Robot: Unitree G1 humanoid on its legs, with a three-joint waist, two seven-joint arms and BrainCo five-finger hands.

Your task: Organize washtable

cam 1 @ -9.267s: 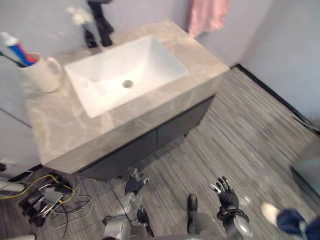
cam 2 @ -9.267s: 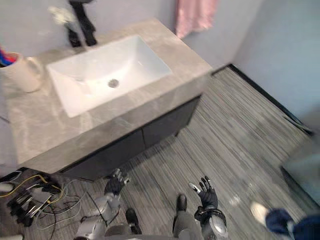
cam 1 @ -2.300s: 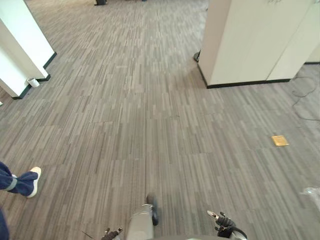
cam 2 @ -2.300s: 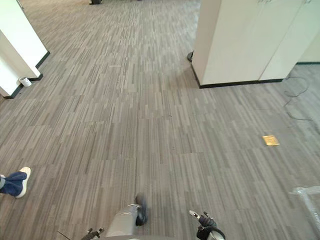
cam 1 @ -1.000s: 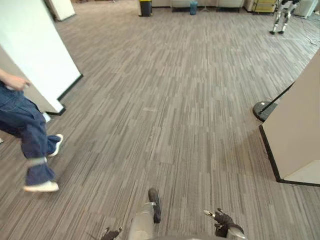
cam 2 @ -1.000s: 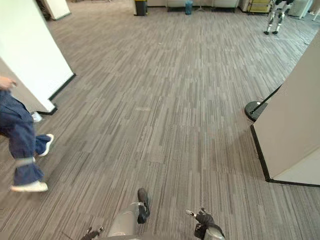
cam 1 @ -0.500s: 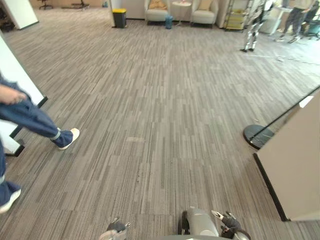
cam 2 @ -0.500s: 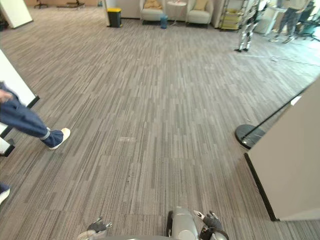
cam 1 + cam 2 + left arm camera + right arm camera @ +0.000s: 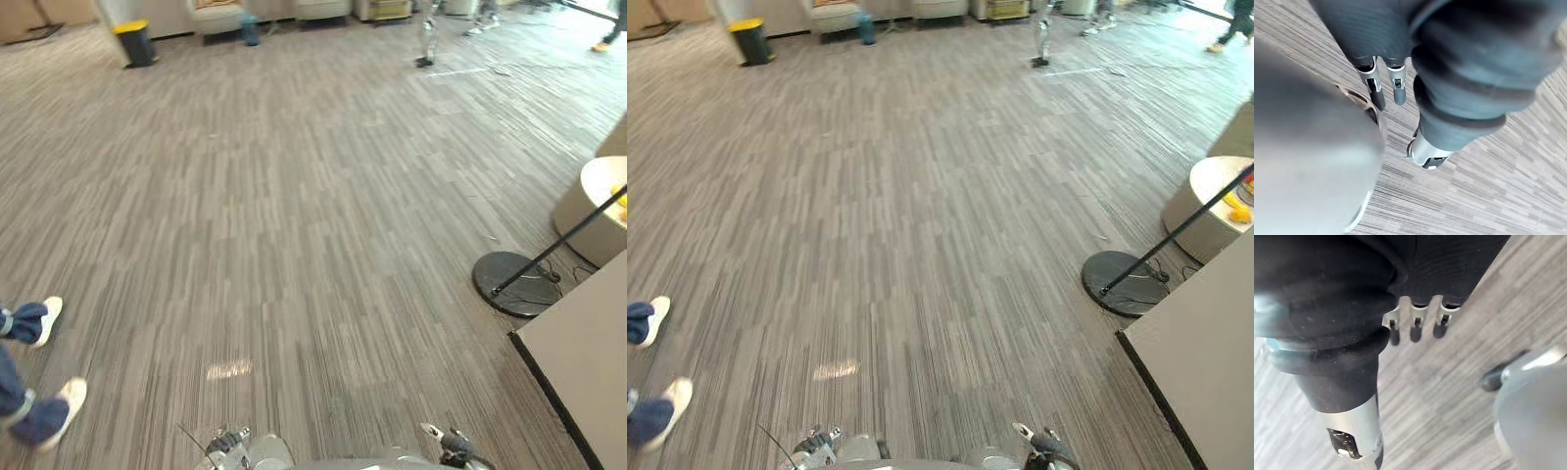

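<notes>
step: i judge this transit, not tidying; left hand [image 9: 1396, 87] and right hand [image 9: 1415, 328] hang over carpet.
next move: i'd turn the rig until the washtable faces the hands, before any reach.
washtable: i cannot tell where it stands from here.
floor [image 9: 294, 215]: grey striped carpet, stretching far ahead of both hands.
panel [image 9: 588, 377]: pale, dark-edged, close outside the right hand.
round table [image 9: 1203, 204]: white, well beyond the right hand.
stand [image 9: 511, 285]: dark round base, slanted pole, ahead of the right hand.
person's shoes [image 9: 67, 398]: pale, out past the left hand.
bin [image 9: 135, 42]: yellow-topped, far ahead of the left hand.
left hand: fingers straight and loose, holding nothing.
right hand: fingers relaxed, likewise empty.
</notes>
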